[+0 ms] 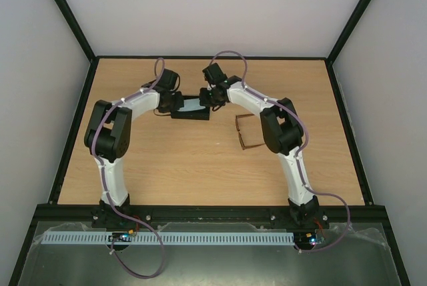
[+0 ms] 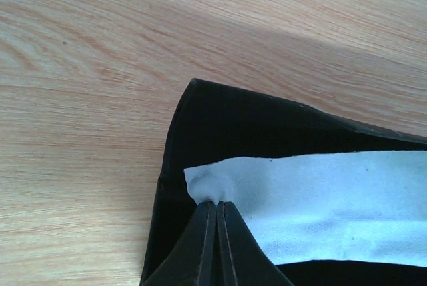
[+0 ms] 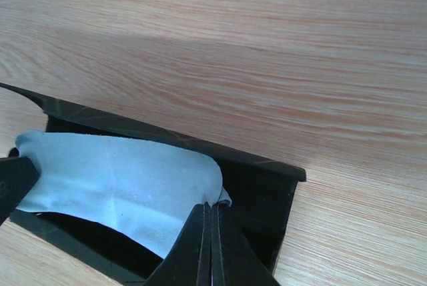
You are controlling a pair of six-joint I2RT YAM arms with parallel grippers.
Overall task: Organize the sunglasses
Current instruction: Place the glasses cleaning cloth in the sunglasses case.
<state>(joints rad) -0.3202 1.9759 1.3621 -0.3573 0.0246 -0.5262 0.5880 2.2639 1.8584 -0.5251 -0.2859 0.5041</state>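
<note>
A soft, matte light blue cloth [image 2: 320,206] lies in the open, black oblong case [image 2: 267,119] on the pale wood-grain table [image 1: 187,166]. Both arms arch inward at the far middle. The left gripper [image 2: 215,203] and right gripper [image 3: 210,206] are each pinched closed on one end of the cloth. The thin, brown-framed sunglasses [image 1: 245,133] lie on the table, right of the case and nearer.

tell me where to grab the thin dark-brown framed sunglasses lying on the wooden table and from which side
Grip the thin dark-brown sunglasses on the exposed bar at their left end, near its middle, coming straight down from above. They seem to lie flat on the wooden table, so a top pinch across that slim bar likely fits best. Their right end is hidden under the right arm's elbow.
</note>
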